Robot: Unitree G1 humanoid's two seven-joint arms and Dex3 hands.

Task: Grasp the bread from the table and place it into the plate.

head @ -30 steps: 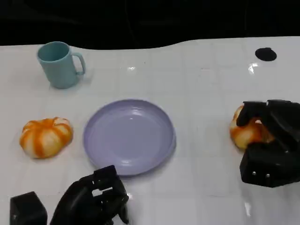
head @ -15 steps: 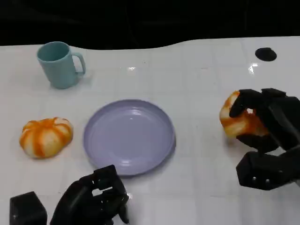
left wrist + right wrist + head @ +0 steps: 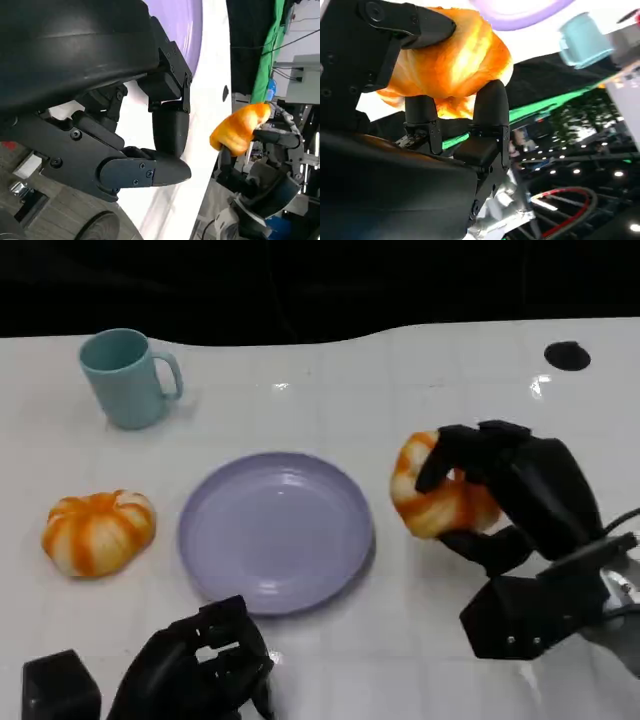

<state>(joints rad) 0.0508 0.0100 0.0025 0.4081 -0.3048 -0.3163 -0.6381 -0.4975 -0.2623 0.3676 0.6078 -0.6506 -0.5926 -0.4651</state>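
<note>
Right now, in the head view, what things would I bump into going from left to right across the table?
Orange-striped bread on the table → teal mug → purple plate → second bread, gripped by the right robot hand.

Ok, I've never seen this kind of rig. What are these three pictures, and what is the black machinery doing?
It is a humanoid robot at a white table. The head view looks down from its head; the other two come from cameras at its wrists, so they look tilted. The black shapes are its hands. The right hand holds an orange bread roll in its fingers, lifted beside the purple plate it is meant for. The left hand waits at the near edge, holding nothing. A second roll and a teal mug also sit on the table.
</note>
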